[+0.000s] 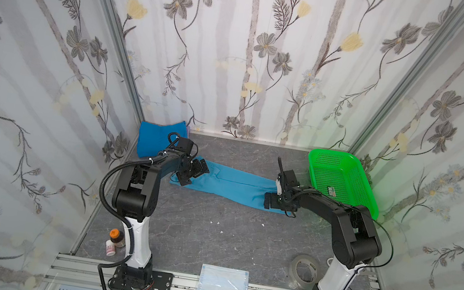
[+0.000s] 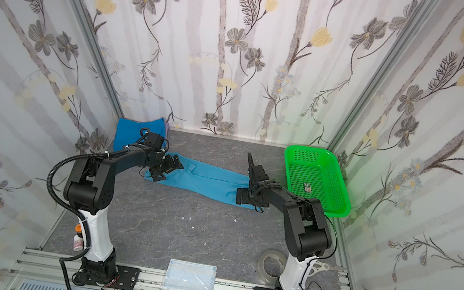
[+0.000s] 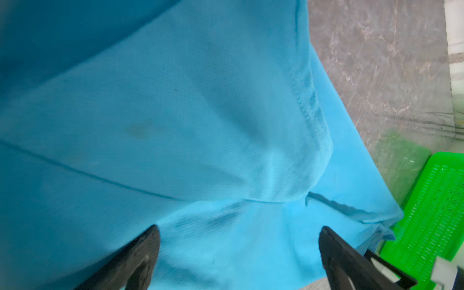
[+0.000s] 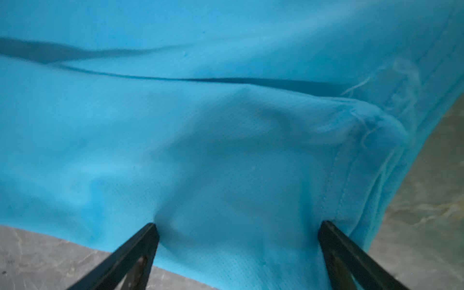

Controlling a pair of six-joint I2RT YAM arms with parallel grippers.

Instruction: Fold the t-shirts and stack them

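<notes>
Teal-blue t-shirt (image 1: 231, 183) lies as a long folded strip across the bench (image 1: 211, 227), its long axis running from the left arm (image 1: 154, 168) to the right arm (image 1: 325, 206). Your left fingers (image 3: 140, 253) stand wide open over one end, your right fingers (image 4: 135, 251) wide open over the other; neither grips cloth. The royal blue t-shirt (image 1: 152, 139) sits in the far left corner, partly hidden behind the left arm. From above, the wrists cover both ends.

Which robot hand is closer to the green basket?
The right gripper: it sits just beside the green basket. The left gripper is across the teal shirt, far from it.
</notes>
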